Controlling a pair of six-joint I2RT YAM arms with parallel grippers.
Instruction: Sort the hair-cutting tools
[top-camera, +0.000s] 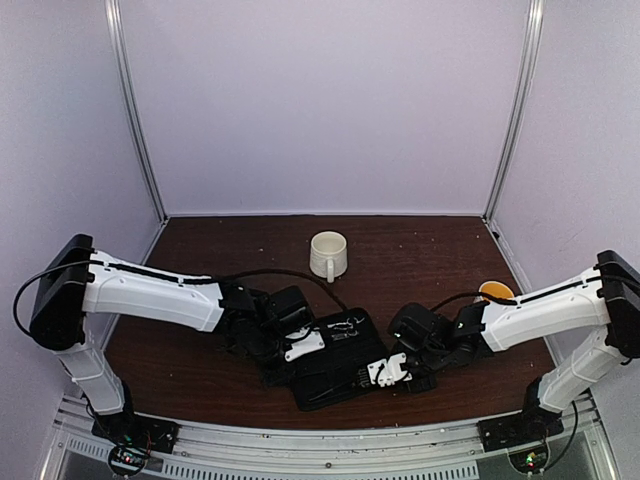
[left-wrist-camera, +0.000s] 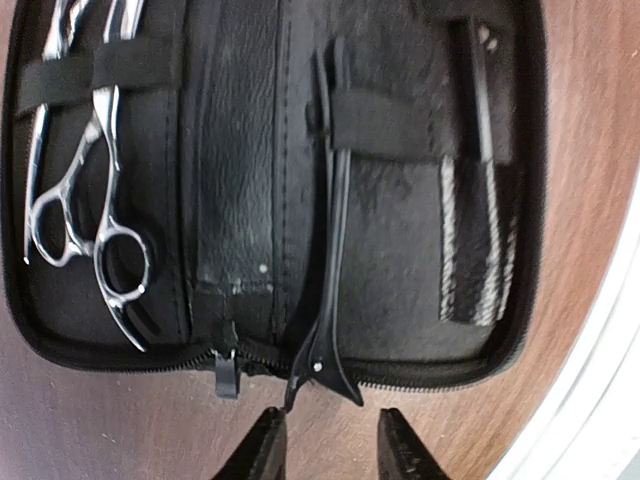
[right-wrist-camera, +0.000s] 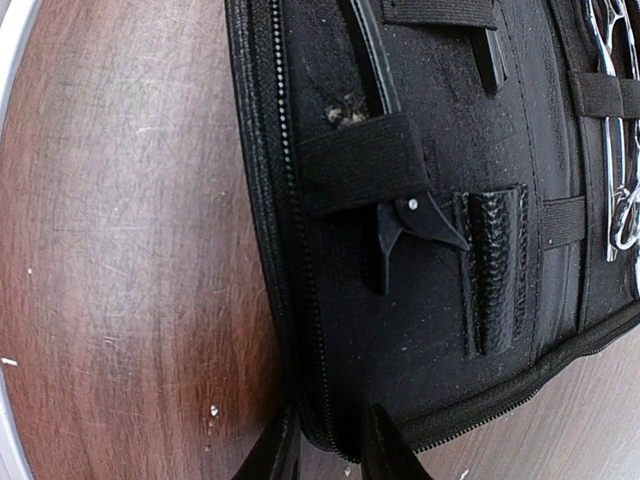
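Left jaws stand apart, fingertips (left-wrist-camera: 262, 448) just short of the hinged end of a black hair clip (left-wrist-camera: 330, 250) that lies dead ahead of them in an open black case (left-wrist-camera: 235, 200). The hair clip's long axis runs straight away from the jaws. Its hinged end is nearest and overhangs the zippered rim, and its blade is held farther off under an elastic loop (left-wrist-camera: 375, 125).

Ahead and to the left of the same jaws, silver scissors (left-wrist-camera: 100, 230) sit strapped into the case's other half, finger rings toward the jaws. Ahead and to the right, what looks like a second clip (left-wrist-camera: 482, 100) stands in a textured pocket (left-wrist-camera: 475, 250).

Across the case, the right jaws straddle the zippered rim with a narrow gap; whether they pinch it cannot be told. One black clip (right-wrist-camera: 415, 215) lies ahead of them, well inside the rim, under its own strap.

The left jaws look better placed. A short advance along the hair clip's axis would likely bring them onto its hinged end, though the elastic loop may resist a pull.

The case rests on a dark wooden surface (left-wrist-camera: 590, 150), and a white mug (top-camera: 328, 255) stands well beyond both pairs of jaws.
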